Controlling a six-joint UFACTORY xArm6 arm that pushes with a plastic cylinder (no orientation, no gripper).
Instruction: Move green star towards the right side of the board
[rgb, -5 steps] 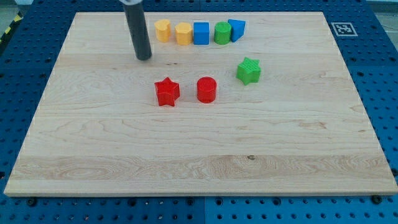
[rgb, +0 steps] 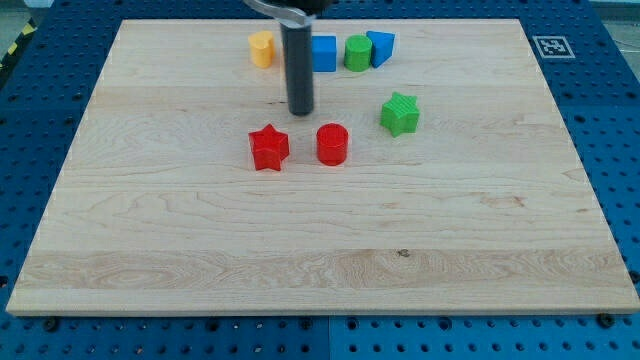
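Observation:
The green star lies on the wooden board, right of centre in the upper half. My tip rests on the board to the star's left, about a hundred pixels away, just above the gap between the red star and the red cylinder. The tip touches no block.
A row of blocks sits at the view's top: a yellow block, a blue cube, a green cylinder and a blue block. The rod hides a second yellow block. A marker tag sits at the top right corner.
My tip has moved to the right and slightly down, from the upper left area towards the green star. The rod now covers the second yellow block. No block has moved.

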